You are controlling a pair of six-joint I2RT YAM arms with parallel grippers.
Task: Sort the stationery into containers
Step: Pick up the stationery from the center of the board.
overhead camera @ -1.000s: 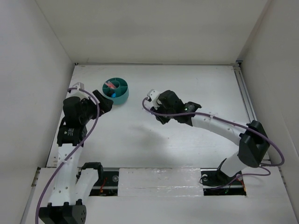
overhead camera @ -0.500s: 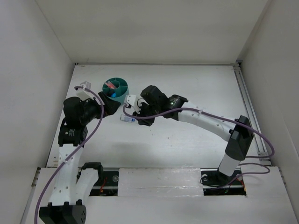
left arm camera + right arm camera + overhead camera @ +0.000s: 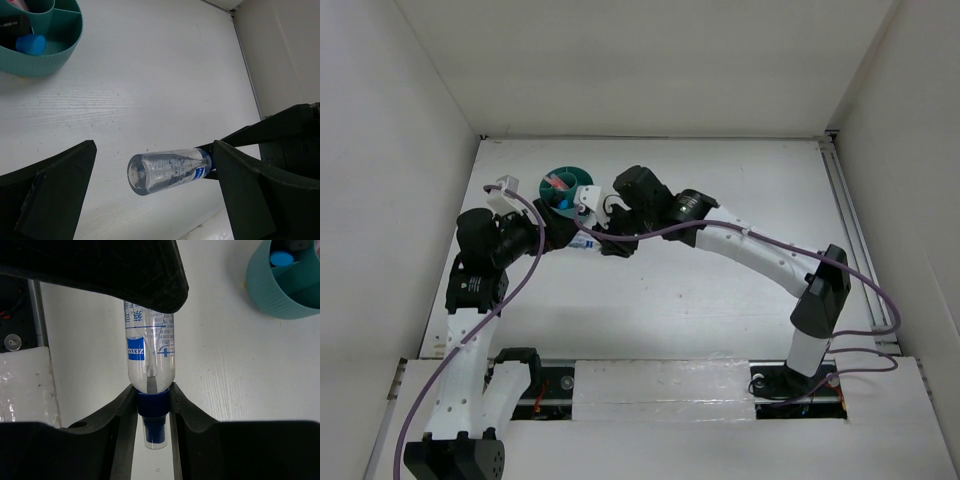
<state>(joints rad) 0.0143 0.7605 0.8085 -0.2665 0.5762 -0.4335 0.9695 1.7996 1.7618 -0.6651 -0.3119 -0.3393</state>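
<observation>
Swinging left across the white surface [image 3: 740, 170] since a second ago, the right arm now brings its pincer [image 3: 590, 236] up against the left pincer [image 3: 560, 232], just on the near side of the teal tub [image 3: 582, 180]; the left arm has barely shifted.

From the right wrist, the right pincer [image 3: 153, 391] is clenched on the dark-blue cap of the clear-blue tube [image 3: 150, 355], one finger [image 3: 120, 420] pressed to each side of the cap. The tube's clear body, printed with a blue label, juts forward past the fingertips and runs under a black finger of the left pincer [image 3: 100, 265].

From the left wrist, the left pincer [image 3: 154, 147] stands released, its two dark fingers [image 3: 55, 195] spread wide on either side of the clear-blue tube [image 3: 167, 170] and touching it on neither side. The tube lies roughly level, its flat base turned toward that camera, its capped end gripped by the right pincer [image 3: 280, 135].

The teal tub [image 3: 47, 57] sits near the far-left corner of the surface, its rim partly hidden from above by the right arm. One compartment holds salmon-pink pens [image 3: 557, 183]; another holds a blue-capped item [image 3: 30, 44], also seen from the right wrist [image 3: 281, 259] over the teal tub's ribbed wall [image 3: 275, 297].
</observation>
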